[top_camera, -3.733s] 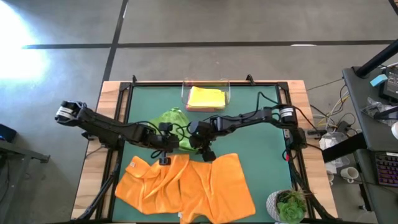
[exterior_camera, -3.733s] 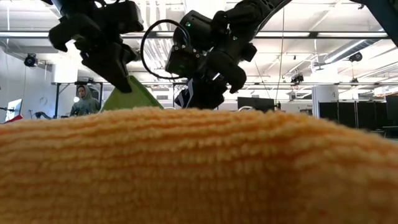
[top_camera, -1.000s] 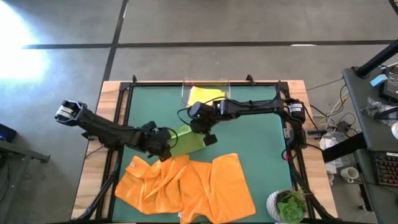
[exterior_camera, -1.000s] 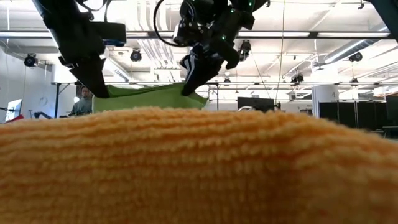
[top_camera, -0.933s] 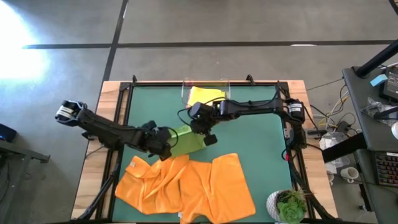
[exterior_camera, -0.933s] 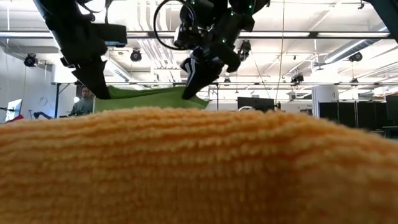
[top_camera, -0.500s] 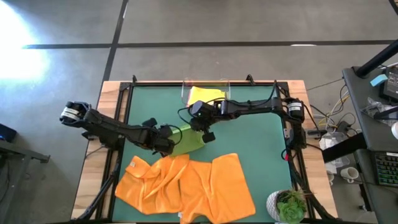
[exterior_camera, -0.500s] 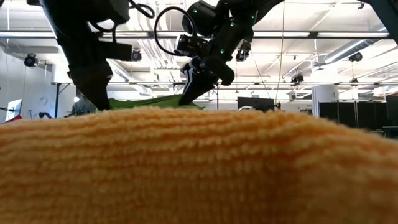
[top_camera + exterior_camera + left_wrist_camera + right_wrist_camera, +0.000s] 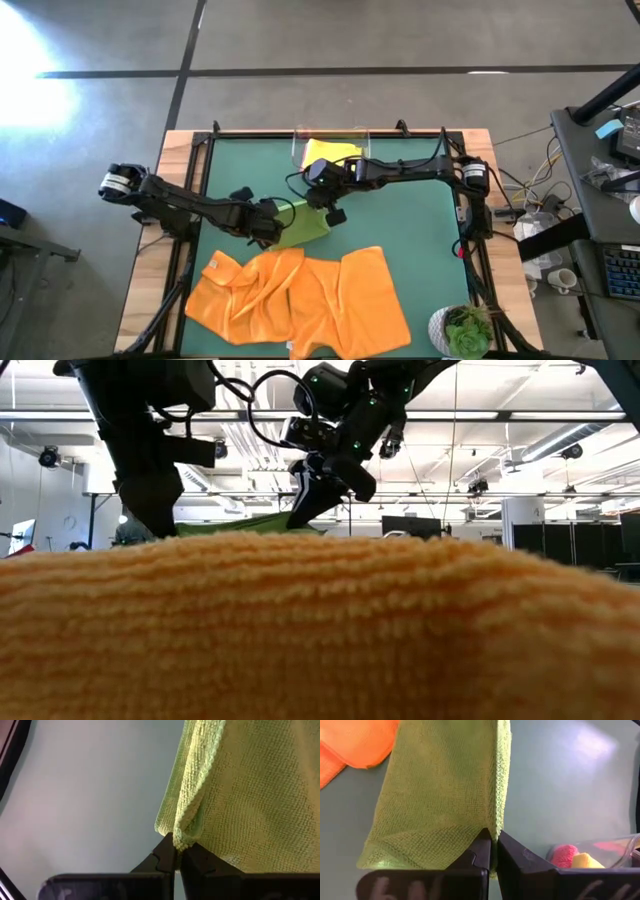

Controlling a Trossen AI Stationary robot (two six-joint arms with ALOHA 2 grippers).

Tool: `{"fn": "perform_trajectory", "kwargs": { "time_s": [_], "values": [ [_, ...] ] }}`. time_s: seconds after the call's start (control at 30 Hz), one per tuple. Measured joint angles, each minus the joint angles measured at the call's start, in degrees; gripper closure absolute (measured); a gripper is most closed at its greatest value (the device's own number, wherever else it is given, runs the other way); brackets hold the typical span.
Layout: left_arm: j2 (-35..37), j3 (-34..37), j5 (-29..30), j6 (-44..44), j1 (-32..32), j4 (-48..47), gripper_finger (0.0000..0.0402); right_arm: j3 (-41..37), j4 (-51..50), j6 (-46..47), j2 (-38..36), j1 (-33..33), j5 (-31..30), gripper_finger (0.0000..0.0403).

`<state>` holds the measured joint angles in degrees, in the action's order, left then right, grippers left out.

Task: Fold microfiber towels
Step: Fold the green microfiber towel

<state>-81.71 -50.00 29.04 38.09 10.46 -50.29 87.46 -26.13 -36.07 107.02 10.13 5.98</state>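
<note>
Looking straight down in the high view, the left gripper (image 9: 272, 222) and the right gripper (image 9: 328, 212) are meeting over the middle of the green table (image 9: 410, 230), each pinching a corner of the green towel (image 9: 303, 226). That towel is lying between them as a folded band, its near edge just beside the orange towels (image 9: 300, 300), which are sprawling rumpled across the near side. At the far edge, the clear tray (image 9: 352, 139) is holding the yellow towel (image 9: 328, 150). A potted plant (image 9: 466, 330) is sitting at the near right corner.

In the low view, orange towel pile (image 9: 320, 630) is filling the lower half. Above it, the left gripper (image 9: 150, 510) and right gripper (image 9: 305, 510) are coming down from above, with a strip of green towel (image 9: 245, 523) stretching between them just over the orange edge.

In the left wrist view, the 2 fingers (image 9: 165, 855) are pressing fully together on a bunched corner of the green towel (image 9: 240, 790), which is hanging away from them above the table (image 9: 90, 795).

In the right wrist view, the fingers (image 9: 482, 845) are likewise clamping tight on a green towel (image 9: 445, 785) corner. Orange cloth (image 9: 360, 742) is showing beyond it, and the tray (image 9: 600, 852) is showing pink (image 9: 563, 855) and yellow (image 9: 587, 861) towels inside.
</note>
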Motion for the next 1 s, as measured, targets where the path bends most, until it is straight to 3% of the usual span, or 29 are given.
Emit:
{"fn": "perform_trajectory", "kwargs": {
  "time_s": [0.27,0.5,0.73,1.0],
  "values": [
    [0.0,0.2,-0.9,-2.9,0.0,-0.9,0.0341,-0.1,-0.4,1.5,0.0,0.1,-0.5,0.0339],
    [0.0,-0.2,-0.4,-2.6,-0.2,-0.7,0.0283,-0.1,5.1,5.9,-0.1,0.7,-2.8,0.0292],
    [0.0,0.3,-1.4,1.6,-1.2,-0.1,0.0276,-0.1,3.8,9.5,-0.7,1.0,-3.3,0.0288],
    [0.9,3.7,-6.0,5.1,-7.3,3.6,0.0276,-0.1,-4.7,9.7,-6.7,1.9,-6.2,0.0285]
  ]
}}
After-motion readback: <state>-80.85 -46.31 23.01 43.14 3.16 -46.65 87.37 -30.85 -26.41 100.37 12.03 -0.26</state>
